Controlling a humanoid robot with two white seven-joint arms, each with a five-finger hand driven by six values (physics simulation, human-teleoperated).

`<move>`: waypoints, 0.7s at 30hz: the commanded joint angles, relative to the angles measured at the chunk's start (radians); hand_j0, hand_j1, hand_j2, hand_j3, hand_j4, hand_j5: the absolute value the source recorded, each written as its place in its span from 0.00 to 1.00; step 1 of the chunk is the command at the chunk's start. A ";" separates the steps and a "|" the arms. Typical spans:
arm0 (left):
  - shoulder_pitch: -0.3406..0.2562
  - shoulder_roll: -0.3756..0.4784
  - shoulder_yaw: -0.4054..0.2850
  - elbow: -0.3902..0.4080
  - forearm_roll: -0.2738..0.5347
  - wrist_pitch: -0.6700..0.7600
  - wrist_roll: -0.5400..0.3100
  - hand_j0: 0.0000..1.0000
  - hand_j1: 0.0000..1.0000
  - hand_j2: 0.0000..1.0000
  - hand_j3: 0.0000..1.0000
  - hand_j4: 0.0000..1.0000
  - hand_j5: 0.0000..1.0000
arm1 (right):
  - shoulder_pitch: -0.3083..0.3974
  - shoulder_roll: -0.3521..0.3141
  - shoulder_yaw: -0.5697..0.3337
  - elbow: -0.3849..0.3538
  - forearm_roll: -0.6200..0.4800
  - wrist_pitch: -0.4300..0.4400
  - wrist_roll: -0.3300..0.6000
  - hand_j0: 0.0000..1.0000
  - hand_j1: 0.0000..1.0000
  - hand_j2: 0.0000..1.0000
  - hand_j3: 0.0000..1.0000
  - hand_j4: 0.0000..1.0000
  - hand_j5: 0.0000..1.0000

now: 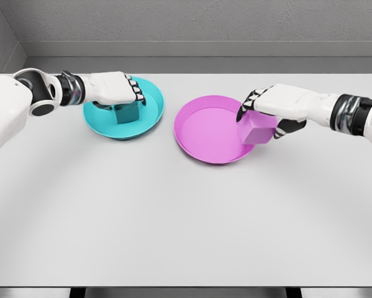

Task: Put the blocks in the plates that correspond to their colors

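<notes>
Head view, single frame.

Table [186, 236]: flat, matte, pale grey surface; its broad bare front portion lies nearest the camera. Grey wall behind.

Magenta plate [204, 130]: round, shallow, smooth raised rim, plastic look; right of centre.

Magenta block [258, 129]: cube, flat faces, crisp edges, same hue as its plate. It sits over the plate's right rim, partly inside the dish, slightly tilted. Whether it touches the plate cannot be told.

Right hand [269, 108]: white shell with dark joints, arm entering from the right. Fingers curl over the top and sides of the magenta block, pinching it. The block hangs directly beneath the hand; the plate's centre lies to the hand's left.

Teal plate [149, 121]: same round, shallow form; left of centre, close beside the magenta plate.

Teal block [127, 115]: cube, inside the teal plate near its middle, upright as far as can be seen.

Left hand [117, 90]: arm entering from the left, fingers closed down over the teal block's top, gripping it.

Judgement: each hand is the nearer one to its own plate. The coming move turns on the magenta block lying at the rim rather than the centre; a short leftward carry seems needed before release. The teal block appears ready for release.
</notes>
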 commanded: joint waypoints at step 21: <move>0.061 0.435 0.072 -0.374 0.241 0.001 0.010 1.00 1.00 1.00 1.00 1.00 1.00 | -0.087 0.105 0.081 0.008 0.000 0.176 0.000 0.64 0.64 0.64 0.64 0.64 0.64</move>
